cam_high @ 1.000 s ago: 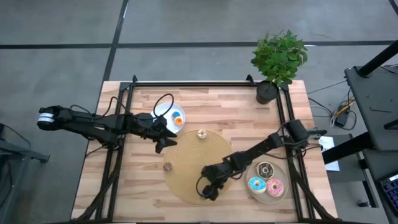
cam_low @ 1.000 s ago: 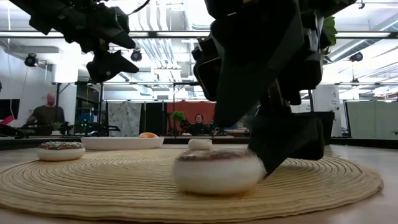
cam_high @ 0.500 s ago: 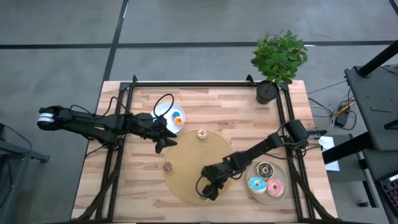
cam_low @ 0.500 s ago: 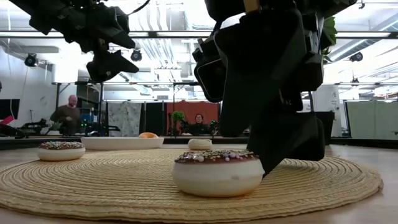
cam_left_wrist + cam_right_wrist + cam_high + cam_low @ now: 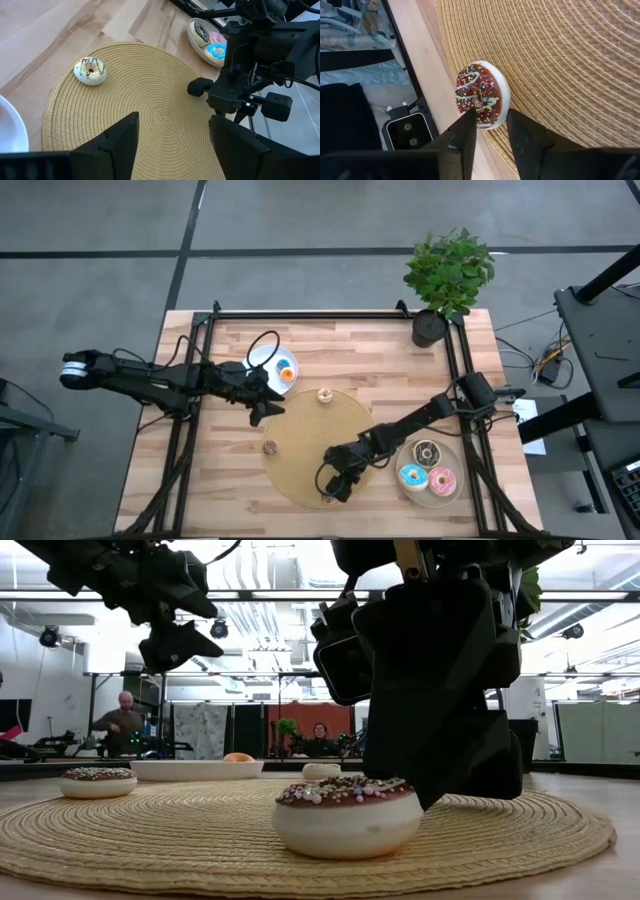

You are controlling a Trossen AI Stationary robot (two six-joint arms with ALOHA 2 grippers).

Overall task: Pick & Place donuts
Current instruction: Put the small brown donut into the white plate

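Since a second ago our right gripper (image 5: 490,131) has narrowed onto the sprinkled donut (image 5: 481,95) at the mat's (image 5: 300,442) edge, tilting it; the off-centre pinch may flip it. Left gripper (image 5: 172,140) hangs open.

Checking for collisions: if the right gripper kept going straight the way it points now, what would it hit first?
Likely the chocolate sprinkled donut, straight ahead of the right gripper on the woven mat.

High view straight down over woven mat (image 5: 315,445); low view level at mat edge; wrist views look close onto mat; all share mat.
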